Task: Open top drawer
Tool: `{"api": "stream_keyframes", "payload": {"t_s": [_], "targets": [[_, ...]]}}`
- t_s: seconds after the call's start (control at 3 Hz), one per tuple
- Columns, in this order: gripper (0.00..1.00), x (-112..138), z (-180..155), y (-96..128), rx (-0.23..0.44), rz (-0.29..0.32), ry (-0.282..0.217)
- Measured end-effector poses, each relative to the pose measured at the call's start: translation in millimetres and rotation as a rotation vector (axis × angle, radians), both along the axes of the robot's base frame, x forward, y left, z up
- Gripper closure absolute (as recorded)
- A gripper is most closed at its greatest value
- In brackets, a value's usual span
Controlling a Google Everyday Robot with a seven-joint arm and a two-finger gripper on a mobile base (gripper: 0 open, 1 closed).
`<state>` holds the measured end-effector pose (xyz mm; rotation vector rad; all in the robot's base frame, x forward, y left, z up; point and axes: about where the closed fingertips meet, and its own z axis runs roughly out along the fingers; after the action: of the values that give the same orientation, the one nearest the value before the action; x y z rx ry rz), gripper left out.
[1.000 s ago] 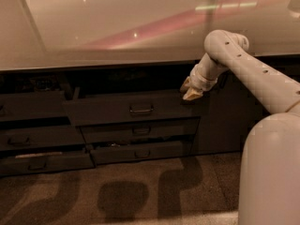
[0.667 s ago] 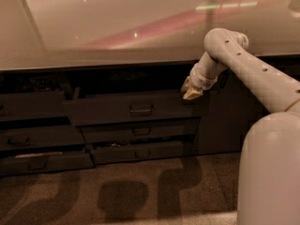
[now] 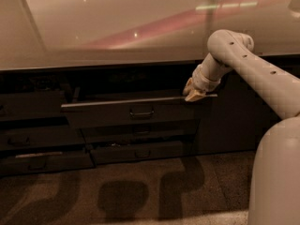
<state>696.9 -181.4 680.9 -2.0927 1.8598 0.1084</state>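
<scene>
The top drawer [image 3: 136, 112] is a wide dark front under the countertop, pulled out a little way, with a pale top edge and a small dark central pull [image 3: 141, 111]. My gripper [image 3: 193, 92] sits at the drawer's right upper corner, its pale fingertips resting at the top edge. The white arm reaches in from the right and comes down from an elbow by the counter's edge.
A glossy countertop [image 3: 117, 27] overhangs the drawers. Two slimmer drawers [image 3: 136, 151] lie below the top one, and more drawer fronts [image 3: 33, 139] stand to the left. A plain cabinet door [image 3: 225, 121] is on the right. My white base [image 3: 276, 177] fills the lower right.
The top drawer has come out slightly farther towards me, with the gripper still at its right upper corner.
</scene>
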Motion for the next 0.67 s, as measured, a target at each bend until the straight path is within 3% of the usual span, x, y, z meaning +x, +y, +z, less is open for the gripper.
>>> {"api": "stream_keyframes", "payload": {"t_s": [0.33, 0.67], "targets": [[1.0, -0.7, 1.4, 1.1, 0.004, 0.005, 0.002], [1.0, -17.7, -1.7, 0.9, 0.012, 0.048, 0.013]]}}
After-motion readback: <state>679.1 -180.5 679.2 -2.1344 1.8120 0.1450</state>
